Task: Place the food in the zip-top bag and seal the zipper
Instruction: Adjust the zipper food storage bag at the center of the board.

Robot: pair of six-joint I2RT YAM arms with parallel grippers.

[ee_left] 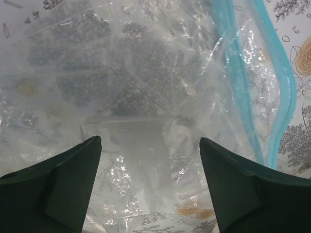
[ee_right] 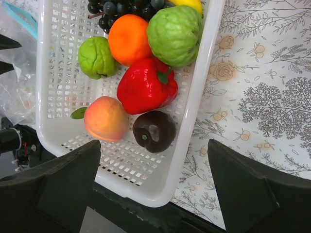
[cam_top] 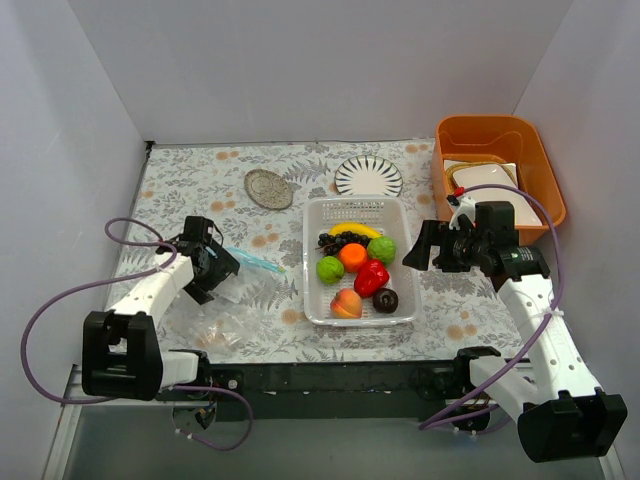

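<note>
My bench is floral-patterned, with white walls around. My jaws stand wide, left above the zip-top bag, right beside the basket.

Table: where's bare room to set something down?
Free: the back-left tablecloth beside the grey dish, and the front strip right of the white basket. Crowded: the basket itself, zip-top bag front left, orange bin back right.

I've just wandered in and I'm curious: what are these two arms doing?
The left hand hangs open just above a clear zip-top bag. The right hand, also open, hovers beside the white basket, where all the toy fruit lies. Nothing is in the bag yet.
</note>
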